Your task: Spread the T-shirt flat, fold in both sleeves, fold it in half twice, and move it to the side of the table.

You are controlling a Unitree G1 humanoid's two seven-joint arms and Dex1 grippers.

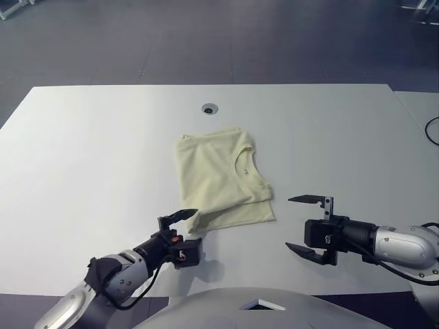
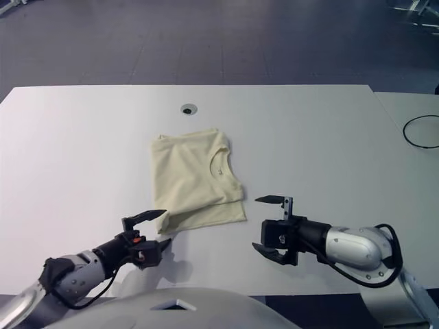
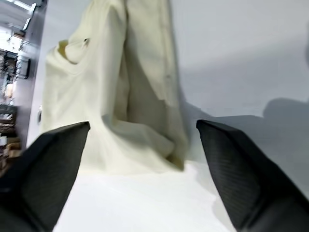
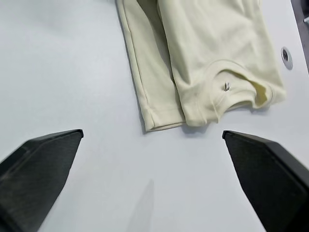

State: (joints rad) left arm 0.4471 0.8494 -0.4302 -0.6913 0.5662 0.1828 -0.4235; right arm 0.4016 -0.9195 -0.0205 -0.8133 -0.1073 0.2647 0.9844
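Observation:
A pale yellow T-shirt [image 1: 219, 177] lies folded into a compact rectangle at the middle of the white table [image 1: 89, 157], neckline facing the right side. My left gripper [image 1: 182, 228] is open just short of the shirt's near left corner, nothing between its fingers. Over in the left wrist view that corner of the T-shirt [image 3: 135, 121] sits between the open fingertips [image 3: 63, 150], a little beyond them. My right gripper [image 1: 310, 224] is open and empty, to the right of the shirt's near right corner. The right wrist view looks across bare table to the folded T-shirt [image 4: 203, 63].
A small round grommet [image 1: 209, 108] is set in the table behind the shirt. A black cable loop [image 2: 422, 130] lies at the far right on the neighbouring table. Bare tabletop stretches to both sides of the shirt.

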